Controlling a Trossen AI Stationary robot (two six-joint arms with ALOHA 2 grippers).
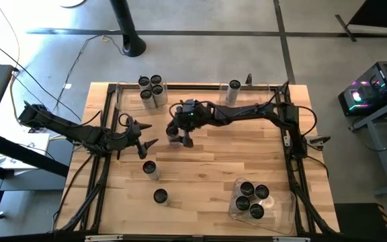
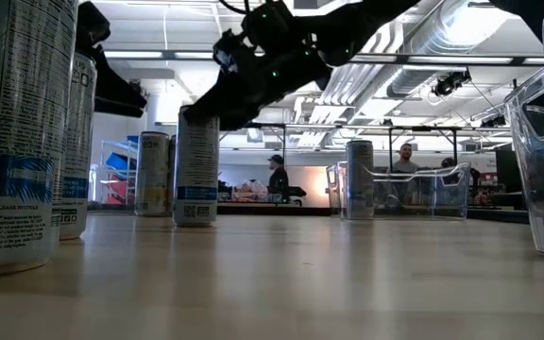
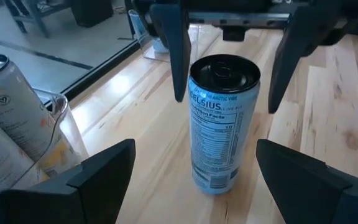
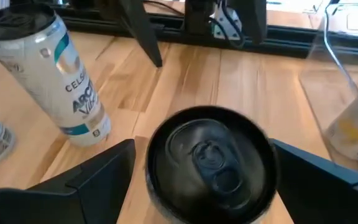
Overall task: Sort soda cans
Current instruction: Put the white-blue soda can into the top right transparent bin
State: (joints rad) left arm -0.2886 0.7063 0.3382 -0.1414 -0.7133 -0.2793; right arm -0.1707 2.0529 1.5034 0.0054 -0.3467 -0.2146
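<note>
A soda can [image 3: 221, 124] stands upright on the table's middle, its dark top [image 4: 209, 163] up. My right gripper [image 1: 178, 136], reaching in from the right, is open with one finger [image 3: 178, 56] on each side of the can's upper part; narrow gaps show in the right wrist view. My left gripper [image 1: 148, 136] hovers open just left of this can, facing it, with nothing between its fingers. Two more soda cans [image 1: 150, 169] [image 1: 160, 195] stand loose nearer the front edge.
A clear bin [image 1: 121, 101] at the far left holds several cans. A bin [image 1: 267, 91] at the far right holds one can [image 1: 234, 91]. A third bin [image 1: 284, 208] at the near right holds several cans. Bare wood lies between them.
</note>
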